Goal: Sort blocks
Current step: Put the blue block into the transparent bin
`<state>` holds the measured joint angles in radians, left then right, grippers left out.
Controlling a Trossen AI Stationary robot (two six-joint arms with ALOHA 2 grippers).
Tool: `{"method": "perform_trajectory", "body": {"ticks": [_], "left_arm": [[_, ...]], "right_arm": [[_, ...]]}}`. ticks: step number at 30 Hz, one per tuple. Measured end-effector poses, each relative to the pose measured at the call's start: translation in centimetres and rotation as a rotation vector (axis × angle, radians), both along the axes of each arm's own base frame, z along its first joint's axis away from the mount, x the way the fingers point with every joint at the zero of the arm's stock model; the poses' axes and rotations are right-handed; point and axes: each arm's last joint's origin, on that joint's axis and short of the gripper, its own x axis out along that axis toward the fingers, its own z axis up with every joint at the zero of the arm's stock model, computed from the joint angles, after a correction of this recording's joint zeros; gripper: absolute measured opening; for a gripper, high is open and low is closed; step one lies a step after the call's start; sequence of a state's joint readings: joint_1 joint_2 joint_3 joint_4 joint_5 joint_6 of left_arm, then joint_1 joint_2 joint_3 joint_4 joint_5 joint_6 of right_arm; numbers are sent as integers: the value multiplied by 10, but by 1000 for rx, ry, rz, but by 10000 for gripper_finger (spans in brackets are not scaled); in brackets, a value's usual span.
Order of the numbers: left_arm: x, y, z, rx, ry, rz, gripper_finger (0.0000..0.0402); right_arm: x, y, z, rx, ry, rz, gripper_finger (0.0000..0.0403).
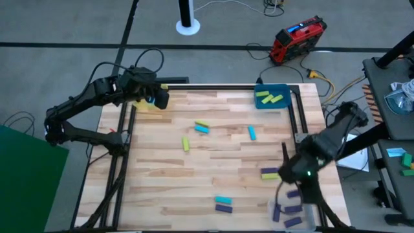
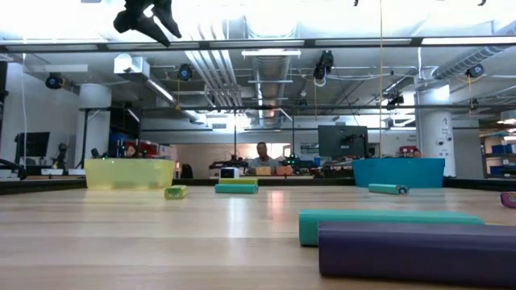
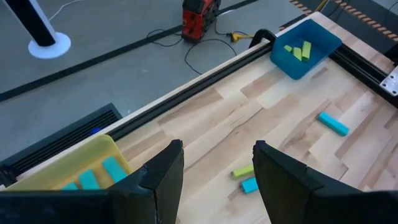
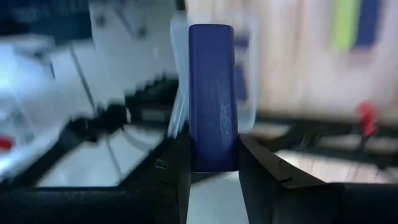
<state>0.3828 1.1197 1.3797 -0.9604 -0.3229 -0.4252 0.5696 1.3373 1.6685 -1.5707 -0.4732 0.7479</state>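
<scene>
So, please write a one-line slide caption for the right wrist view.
Right gripper shut on an upright purple block, blurred table and clear tray behind.

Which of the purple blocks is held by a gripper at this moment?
The flat purple block clamped upright between the right gripper's fingers. The other purple blocks lie loose on the wooden table or in the clear tray.

Robotics lab, exposed ceiling pipes point(image 2: 211, 76), monitor point(image 2: 342, 141) on benches, seated person point(image 2: 262, 157) behind the table point(image 1: 220, 162)
</scene>
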Motion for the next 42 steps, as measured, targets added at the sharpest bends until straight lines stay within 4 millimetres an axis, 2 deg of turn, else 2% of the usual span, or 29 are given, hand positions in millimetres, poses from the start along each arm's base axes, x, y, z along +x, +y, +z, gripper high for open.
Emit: {"method": "perform_trajectory", "body": {"ticks": [5, 10, 13, 24, 40, 42], "left_arm": [[0, 0, 0, -1, 1, 0, 170], [0, 0, 0, 5, 7, -7, 170], [0, 0, 0, 9, 12, -11, 170], [5, 2, -3, 7, 24, -13, 170], [27, 10, -20, -27, 110, -44, 170], [29, 11, -21, -26, 119, -48, 170]], "right_arm": [[-14, 29, -37, 48, 231, 84, 95], [-12, 55, -87, 153, 466, 63, 95], [-11, 65, -103, 180, 540, 77, 95], [1, 76, -131, 139, 559, 126, 95], [-1, 75, -143, 137, 550, 182, 95], [0, 76, -145, 126, 550, 182, 108]]}}
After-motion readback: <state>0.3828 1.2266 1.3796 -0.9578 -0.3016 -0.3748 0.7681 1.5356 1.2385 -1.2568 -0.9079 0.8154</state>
